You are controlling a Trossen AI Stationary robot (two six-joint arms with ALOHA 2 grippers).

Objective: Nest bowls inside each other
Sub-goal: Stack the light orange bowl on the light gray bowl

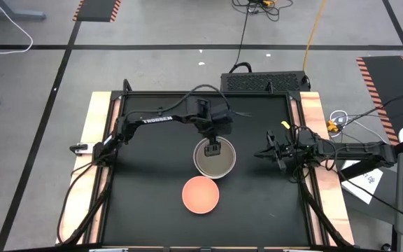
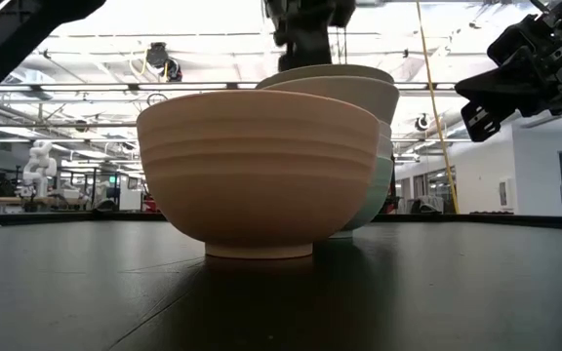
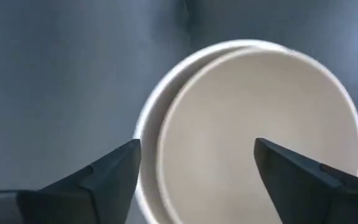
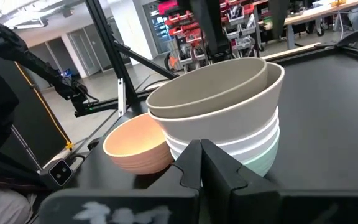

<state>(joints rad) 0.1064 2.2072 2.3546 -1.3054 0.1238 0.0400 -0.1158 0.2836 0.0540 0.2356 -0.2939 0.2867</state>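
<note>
A stack of nested bowls (image 1: 214,159) stands in the middle of the table, mint green at the bottom (image 4: 263,158) with white ribbed walls above it. The topmost bowl (image 4: 213,93), beige-grey, sits tilted in the stack. A peach-orange bowl (image 1: 200,194) rests on its foot just nearer, beside the stack (image 2: 261,175). My left gripper (image 3: 197,149) hovers open above the stack's far rim, one finger over the outside and one over the inside of the top bowl (image 3: 253,137). My right gripper (image 4: 201,155) waits shut at the table's right side (image 1: 275,152).
The black table top (image 1: 145,182) has bare room left of and nearer than the bowls. Wooden side rails (image 1: 89,140) border it. A black box (image 1: 264,82) sits beyond the far edge, and cables run along the right edge.
</note>
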